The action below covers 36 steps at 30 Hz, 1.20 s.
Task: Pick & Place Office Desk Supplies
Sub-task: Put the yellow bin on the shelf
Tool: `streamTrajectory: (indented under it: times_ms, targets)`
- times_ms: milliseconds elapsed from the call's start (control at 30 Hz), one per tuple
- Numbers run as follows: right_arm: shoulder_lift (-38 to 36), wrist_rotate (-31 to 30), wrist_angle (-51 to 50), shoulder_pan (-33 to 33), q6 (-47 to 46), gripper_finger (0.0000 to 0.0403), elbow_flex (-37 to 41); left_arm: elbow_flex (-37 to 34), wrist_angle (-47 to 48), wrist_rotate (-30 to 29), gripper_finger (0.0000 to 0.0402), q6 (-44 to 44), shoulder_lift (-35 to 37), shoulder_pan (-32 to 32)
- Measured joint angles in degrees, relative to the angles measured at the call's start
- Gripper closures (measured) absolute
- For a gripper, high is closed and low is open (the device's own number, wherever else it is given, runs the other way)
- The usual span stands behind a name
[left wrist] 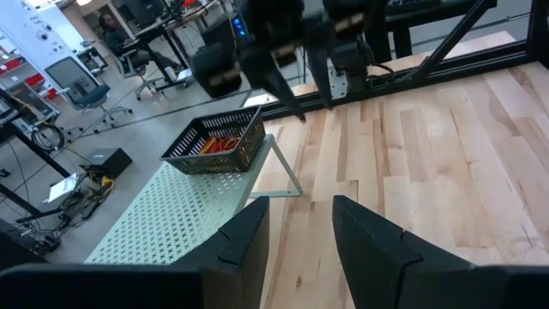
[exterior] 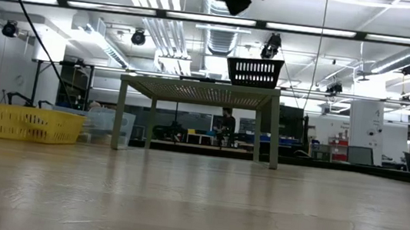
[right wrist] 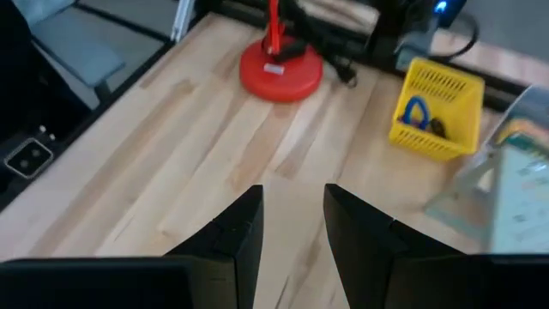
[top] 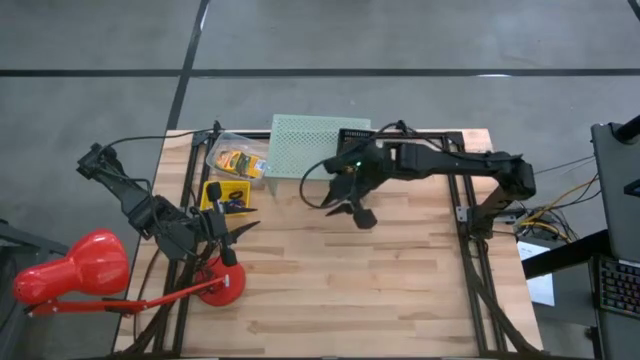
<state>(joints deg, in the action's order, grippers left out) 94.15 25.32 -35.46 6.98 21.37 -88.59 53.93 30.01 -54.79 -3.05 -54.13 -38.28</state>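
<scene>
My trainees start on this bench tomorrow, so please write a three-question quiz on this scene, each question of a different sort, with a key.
1. True or false: the yellow basket holds a blue ring.
2. What stands on top of the mint-green perforated stand? A) a dark mesh basket B) a stapler C) a mug
3. Fill in: the red round lamp base sits on the wooden table nearest the ____ claw.

Key
1. True.
2. A.
3. Left; the right claw hangs above the table's middle. Both claws have their fingers apart and hold nothing.
</scene>
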Motion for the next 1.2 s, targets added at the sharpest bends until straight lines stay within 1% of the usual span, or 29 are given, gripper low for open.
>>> streamTrajectory:
  times_ms: [133,200,300,467,600,733,833,967,1100,1200]
  targets:
    - [1.33,-1.15,2.95,-0.79,-0.32,0.0282,1.23,0.00,0.01,-0.01,0.0268,0.00,0.00,0.00]
    - [1.33,-1.49,6.75,-1.26,-0.44,0.0282,3.05,0.00,0.04,-0.01,0.0268,0.00,0.00,0.00]
    - [1.16,-1.86,15.62,-1.91,-0.54,0.0282,7.40,-0.01,0.04,0.00,0.0268,0.00,0.00,0.00]
    - [1.00,-4.92,31.58,-2.67,-4.45,0.0282,15.14,0.00,0.04,-0.01,0.0268,0.00,0.00,0.00]
    - [0.99,-9.09,40.72,-4.23,-7.91,0.0282,20.51,-0.01,0.04,0.00,0.0268,0.00,0.00,0.00]
    - [-0.89,-15.98,41.99,-6.87,-7.04,0.0282,24.99,0.00,0.06,0.01,0.0268,0.00,0.00,0.00]
    - [-5.32,-19.34,45.35,-9.23,-5.61,0.0282,30.16,0.00,0.06,0.00,0.0268,0.00,0.00,0.00]
    - [-13.47,-19.36,54.40,-11.66,-5.08,0.0282,40.74,0.00,0.04,0.00,0.0268,0.00,0.00,0.00]
    - [-22.52,-19.78,61.97,-10.95,-4.72,0.0282,50.80,0.00,0.08,-0.01,0.0268,0.00,0.00,0.00]
    - [-30.29,-20.06,61.06,-8.87,-5.08,0.0282,55.49,0.00,0.06,-0.01,0.0268,0.00,0.00,0.00]
